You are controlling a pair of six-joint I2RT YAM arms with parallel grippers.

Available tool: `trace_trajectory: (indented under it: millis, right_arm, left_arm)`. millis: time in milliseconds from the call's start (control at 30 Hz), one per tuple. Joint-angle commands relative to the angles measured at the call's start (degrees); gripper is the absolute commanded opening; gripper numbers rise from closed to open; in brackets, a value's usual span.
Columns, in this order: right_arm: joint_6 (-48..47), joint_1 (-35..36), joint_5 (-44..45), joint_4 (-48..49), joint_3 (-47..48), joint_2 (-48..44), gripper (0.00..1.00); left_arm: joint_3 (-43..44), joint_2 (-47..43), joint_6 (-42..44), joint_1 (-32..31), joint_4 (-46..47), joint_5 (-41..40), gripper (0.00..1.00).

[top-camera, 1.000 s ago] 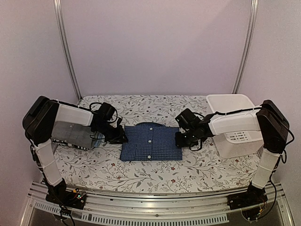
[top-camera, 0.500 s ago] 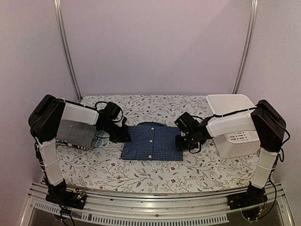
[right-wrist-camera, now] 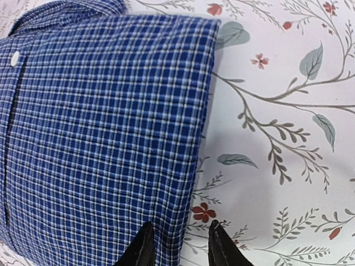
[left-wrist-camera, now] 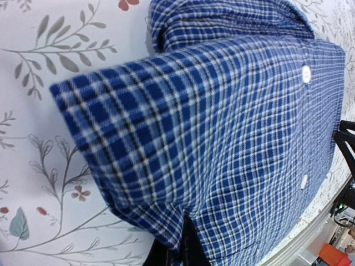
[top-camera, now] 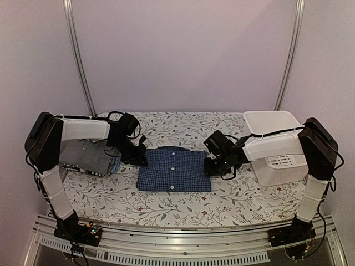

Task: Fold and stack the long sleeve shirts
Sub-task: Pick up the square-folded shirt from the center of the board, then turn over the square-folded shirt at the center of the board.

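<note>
Dark blue shirt [top-camera: 173, 169] lies folded at the bench [top-camera: 183, 124] centre, left fingers [left-wrist-camera: 166, 256] pinching its left edge, right fingers [right-wrist-camera: 142, 247] spread astride its right edge. Next, I judge: carry it onto the grey shirt [top-camera: 89, 158] at left.

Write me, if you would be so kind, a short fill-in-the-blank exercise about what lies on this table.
1. The folded checked shirt in the middle is ____ in colour.
2. Its buttons are ____.
3. The basket stands at the ____ end of the table.
4. The grey shirt lies at the table's ____ end.

Missing words: blue; white; right; left.
</note>
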Motion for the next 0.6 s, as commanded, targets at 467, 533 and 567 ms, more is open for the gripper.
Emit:
trace_trajectory:
  millis: [467, 533, 567]
  right_arm:
    - [2.6, 3.4, -5.7, 4.0, 13.5, 11.3, 0.18]
    - [2.9, 3.6, -6.8, 4.8, 14.3, 13.5, 0.17]
    - [3.2, 3.7, -7.0, 4.9, 14.7, 14.1, 0.16]
  left_arm:
    - [6.7, -12.0, 8.1, 4.2, -16.2, -1.4, 0.00]
    - [7.3, -12.1, 8.1, 4.3, -16.5, -1.5, 0.00]
    - [7.7, -12.3, 8.1, 4.3, -16.7, -1.5, 0.00]
